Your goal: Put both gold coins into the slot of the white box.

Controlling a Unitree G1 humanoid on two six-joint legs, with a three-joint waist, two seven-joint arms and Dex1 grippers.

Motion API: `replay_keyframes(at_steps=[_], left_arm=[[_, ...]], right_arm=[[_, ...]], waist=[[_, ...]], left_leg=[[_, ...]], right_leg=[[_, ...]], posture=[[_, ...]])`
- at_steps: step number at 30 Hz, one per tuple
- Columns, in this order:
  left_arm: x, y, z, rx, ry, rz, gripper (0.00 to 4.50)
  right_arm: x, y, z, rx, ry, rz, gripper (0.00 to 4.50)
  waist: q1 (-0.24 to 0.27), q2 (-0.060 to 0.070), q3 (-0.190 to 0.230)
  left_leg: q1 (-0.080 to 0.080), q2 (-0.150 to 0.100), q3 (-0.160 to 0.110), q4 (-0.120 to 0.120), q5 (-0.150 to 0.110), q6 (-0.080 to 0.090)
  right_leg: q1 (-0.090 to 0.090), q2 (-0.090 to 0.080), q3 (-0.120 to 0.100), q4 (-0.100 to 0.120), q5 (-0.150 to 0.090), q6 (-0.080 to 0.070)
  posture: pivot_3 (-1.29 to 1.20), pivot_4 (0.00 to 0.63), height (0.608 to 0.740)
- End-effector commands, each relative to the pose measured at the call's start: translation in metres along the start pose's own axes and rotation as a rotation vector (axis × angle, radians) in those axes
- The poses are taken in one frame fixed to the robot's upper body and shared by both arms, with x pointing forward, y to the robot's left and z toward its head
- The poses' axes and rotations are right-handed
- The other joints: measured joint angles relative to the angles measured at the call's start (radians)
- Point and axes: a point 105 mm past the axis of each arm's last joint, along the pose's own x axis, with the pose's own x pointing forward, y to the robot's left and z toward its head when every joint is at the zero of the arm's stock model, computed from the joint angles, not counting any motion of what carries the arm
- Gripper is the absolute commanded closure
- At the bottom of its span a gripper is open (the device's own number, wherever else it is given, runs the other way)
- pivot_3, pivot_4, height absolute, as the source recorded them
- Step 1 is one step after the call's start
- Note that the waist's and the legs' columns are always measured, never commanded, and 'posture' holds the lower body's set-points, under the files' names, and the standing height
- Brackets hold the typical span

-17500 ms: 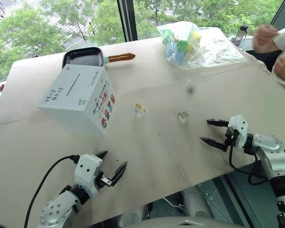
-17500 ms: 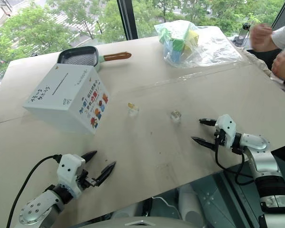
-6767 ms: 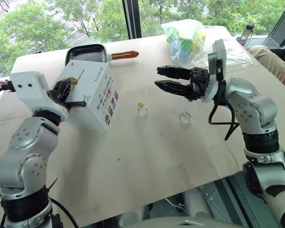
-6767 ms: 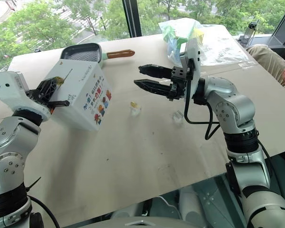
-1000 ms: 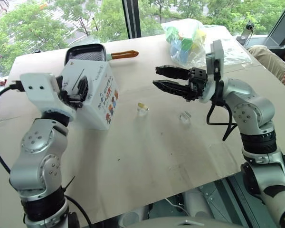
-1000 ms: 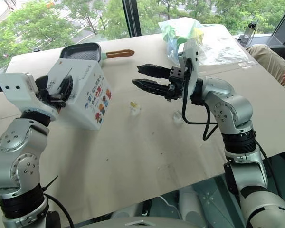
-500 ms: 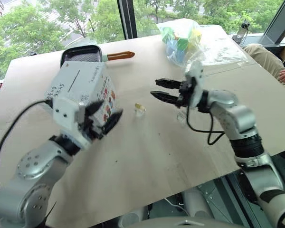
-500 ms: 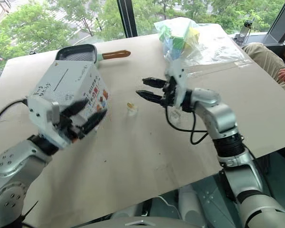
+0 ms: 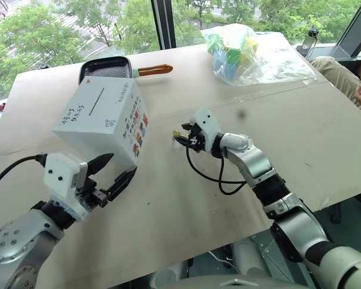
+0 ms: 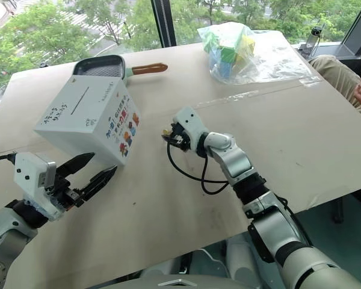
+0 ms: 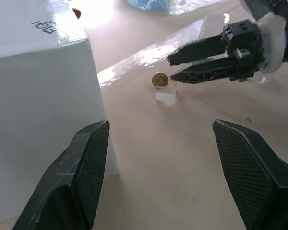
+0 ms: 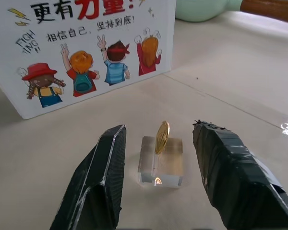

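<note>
One gold coin (image 12: 162, 136), two clear stands (image 12: 161, 163), one white box (image 9: 102, 120), one pan (image 9: 106, 69), one plastic bag (image 9: 253, 51).

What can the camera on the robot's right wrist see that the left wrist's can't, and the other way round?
Right wrist only: the cartoon children printed on the box, and the coin standing edge-on in its clear block between open fingers. Left wrist only: the coin's round face and the whole right gripper reaching for it. Both: coin, block, box, table.

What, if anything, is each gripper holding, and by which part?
Nothing. The right gripper stands open around the small round gold coin upright in its clear plastic stand, not touching. The left gripper is open, empty.
</note>
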Motion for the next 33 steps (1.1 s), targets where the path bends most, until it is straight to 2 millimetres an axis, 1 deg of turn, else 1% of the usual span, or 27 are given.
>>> replay_keyframes(at_steps=[1,6,9,14,15,17,18,19,20,23,33], left_arm=[[-0.003,-0.002,0.008,0.014,-0.042,-0.007,1.03],[-0.004,-0.003,0.005,-0.014,-0.020,-0.015,1.03],[-0.004,0.002,0.000,-0.043,0.001,0.009,1.03],[-0.003,0.002,0.002,-0.047,0.001,0.009,1.03],[-0.003,0.003,0.002,-0.043,0.001,0.015,0.94],[-0.002,0.005,0.002,-0.039,0.003,0.030,0.92],[-0.002,0.006,0.002,-0.038,0.003,0.036,0.92],[-0.003,0.007,0.001,-0.039,0.004,0.043,0.92],[-0.002,0.008,0.001,-0.039,0.005,0.048,0.92],[-0.002,0.009,0.000,-0.041,0.005,0.054,0.92],[0.000,0.009,0.000,-0.043,-0.003,0.066,0.92]], right_arm=[[0.007,-0.003,0.014,-0.018,-0.049,-0.032,2.11],[0.012,0.000,0.012,0.048,-0.058,-0.030,2.11],[0.013,0.001,0.010,0.056,-0.057,-0.026,2.11],[0.016,0.002,0.010,0.061,-0.061,-0.021,2.11],[0.016,0.003,0.009,0.059,-0.058,-0.014,2.36],[0.017,0.005,0.008,0.058,-0.056,-0.006,2.90],[0.017,0.005,0.008,0.058,-0.057,-0.004,3.46],[0.018,0.006,0.008,0.059,-0.059,0.001,3.68],[0.018,0.007,0.008,0.059,-0.060,0.006,4.47],[0.019,0.010,0.008,0.059,-0.059,0.026,4.49],[0.018,0.011,0.014,0.096,-0.090,0.036,4.49]], waist=[[-0.001,0.000,0.000],[-0.004,0.000,0.000],[-0.010,0.000,0.000],[-0.019,0.000,0.000],[-0.020,0.000,0.000],[-0.023,0.000,0.000],[-0.023,0.000,0.000],[-0.023,0.000,0.000],[-0.023,0.000,0.000],[-0.022,0.000,0.000],[-0.022,0.000,0.000]], left_leg=[[0.000,0.000,0.000,0.000,0.000,0.000],[0.000,0.000,0.000,0.000,0.000,0.000],[0.000,0.000,0.000,0.000,0.000,0.000],[0.000,0.000,-0.001,0.000,0.000,0.000],[0.000,0.000,-0.001,0.000,0.000,0.000],[0.000,0.000,-0.001,0.000,0.000,0.000],[0.000,0.000,-0.001,0.000,0.000,0.000],[0.000,0.000,-0.001,0.000,0.000,0.000],[0.000,0.000,-0.001,0.000,0.000,0.000],[0.000,0.000,-0.001,0.000,0.000,0.000],[0.000,0.000,-0.001,0.000,0.000,0.000]], right_leg=[[0.000,0.000,0.000,0.000,0.000,0.000],[0.000,0.000,0.000,0.000,0.000,0.000],[0.000,0.000,0.000,0.000,0.000,0.000],[0.000,0.000,-0.001,0.000,0.000,0.000],[0.000,0.000,0.000,0.000,0.000,0.000],[0.000,0.000,0.000,0.000,0.000,0.000],[0.000,0.000,0.000,0.000,0.000,0.000],[0.000,0.000,0.000,0.000,0.000,0.000],[0.000,0.000,0.000,0.000,0.000,0.000],[0.000,0.000,0.000,0.000,0.000,0.000],[0.000,0.000,0.000,0.000,0.000,0.000]], posture=[[0.00,0.150,0.721],[0.00,0.150,0.721],[0.00,0.150,0.721],[0.00,0.150,0.721],[0.00,0.150,0.721],[0.00,0.150,0.721],[0.00,0.150,0.721],[0.00,0.150,0.721],[0.00,0.150,0.721],[0.00,0.150,0.721],[0.00,0.150,0.721]])
